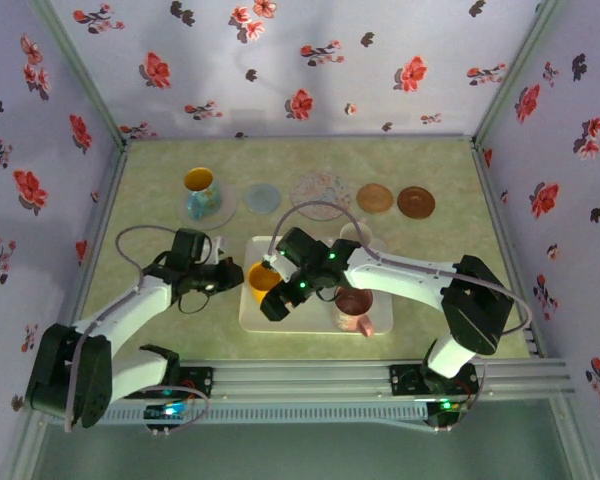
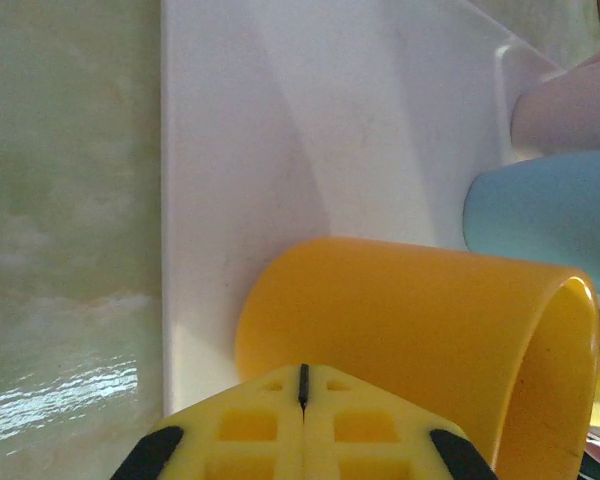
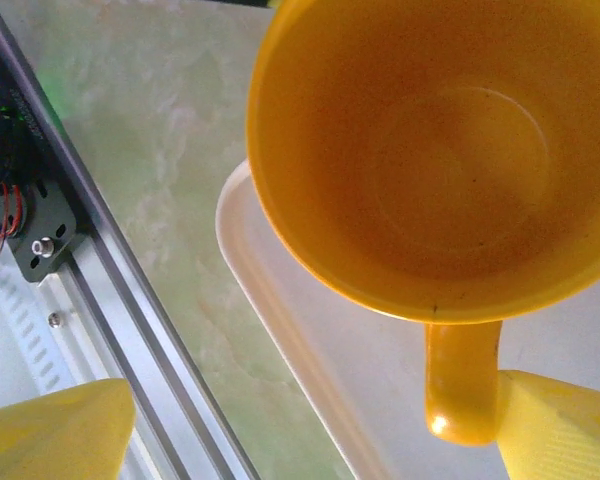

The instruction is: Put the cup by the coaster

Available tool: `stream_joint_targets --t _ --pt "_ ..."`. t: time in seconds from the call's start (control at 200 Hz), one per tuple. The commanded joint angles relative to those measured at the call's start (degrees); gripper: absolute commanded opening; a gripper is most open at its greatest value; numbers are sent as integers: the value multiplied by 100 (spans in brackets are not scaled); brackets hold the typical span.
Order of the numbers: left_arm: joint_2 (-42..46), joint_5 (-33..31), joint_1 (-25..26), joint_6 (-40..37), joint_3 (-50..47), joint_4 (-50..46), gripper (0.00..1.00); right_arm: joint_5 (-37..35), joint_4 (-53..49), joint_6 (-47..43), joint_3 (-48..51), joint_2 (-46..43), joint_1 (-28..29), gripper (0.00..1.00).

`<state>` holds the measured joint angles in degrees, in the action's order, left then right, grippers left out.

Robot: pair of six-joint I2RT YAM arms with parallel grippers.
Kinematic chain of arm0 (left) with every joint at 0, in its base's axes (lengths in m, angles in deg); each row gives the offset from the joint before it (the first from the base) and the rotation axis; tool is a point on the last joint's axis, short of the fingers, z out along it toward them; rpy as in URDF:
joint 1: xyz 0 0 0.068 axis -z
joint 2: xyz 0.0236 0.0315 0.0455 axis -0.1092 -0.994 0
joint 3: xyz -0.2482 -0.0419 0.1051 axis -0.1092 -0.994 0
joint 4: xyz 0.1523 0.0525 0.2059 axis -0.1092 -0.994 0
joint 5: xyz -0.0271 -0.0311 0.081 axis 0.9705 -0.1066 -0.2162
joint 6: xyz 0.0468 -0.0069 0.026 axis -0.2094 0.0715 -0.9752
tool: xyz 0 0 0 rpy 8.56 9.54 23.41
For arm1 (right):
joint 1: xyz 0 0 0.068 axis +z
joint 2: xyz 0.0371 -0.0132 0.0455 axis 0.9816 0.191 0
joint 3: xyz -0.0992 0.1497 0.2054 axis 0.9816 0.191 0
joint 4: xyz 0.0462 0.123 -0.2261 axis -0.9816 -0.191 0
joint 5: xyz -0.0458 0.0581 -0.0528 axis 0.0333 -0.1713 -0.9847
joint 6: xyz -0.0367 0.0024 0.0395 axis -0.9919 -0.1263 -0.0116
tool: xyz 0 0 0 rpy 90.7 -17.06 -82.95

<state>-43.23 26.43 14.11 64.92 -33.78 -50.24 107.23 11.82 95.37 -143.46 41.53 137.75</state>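
A yellow cup (image 1: 262,278) stands upright at the left end of a white tray (image 1: 310,318). My left gripper (image 1: 236,276) is shut and holds nothing; in its wrist view the joined tips (image 2: 303,372) sit against the outside wall of the yellow cup (image 2: 410,330). My right gripper (image 1: 277,292) hangs open over the cup. Its wrist view looks down into the yellow cup (image 3: 430,150), and the handle (image 3: 460,380) lies close beside one yellow finger (image 3: 565,425). Several coasters lie in a row at the back, among them a grey-blue coaster (image 1: 262,197).
On the tray stand a brown-pink mug (image 1: 353,308) and a pale cup (image 1: 356,236). A blue cup (image 2: 540,225) shows past the yellow one. At the back left, a blue mug (image 1: 201,192) sits on a coaster. The aluminium rail (image 3: 110,270) runs along the near edge.
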Motion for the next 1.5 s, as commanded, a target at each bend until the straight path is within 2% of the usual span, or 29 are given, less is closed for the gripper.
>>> stream_joint_targets --t 0.0,0.68,0.905,1.19,1.495 --pt "-172 114 49 -118 285 133 0 253 152 111 75 25 -22 92" --pt "-1275 234 71 -555 1127 143 0 739 508 318 352 -96 -13 92" --pt "-1538 265 71 -806 1538 -205 0 461 444 271 468 -384 -26 92" --pt "-1198 83 37 -939 1725 -776 0 -18 290 93 548 -917 -300 92" --pt "-417 -36 41 -816 1373 -1267 0 -58 278 -80 74 -488 -450 92"
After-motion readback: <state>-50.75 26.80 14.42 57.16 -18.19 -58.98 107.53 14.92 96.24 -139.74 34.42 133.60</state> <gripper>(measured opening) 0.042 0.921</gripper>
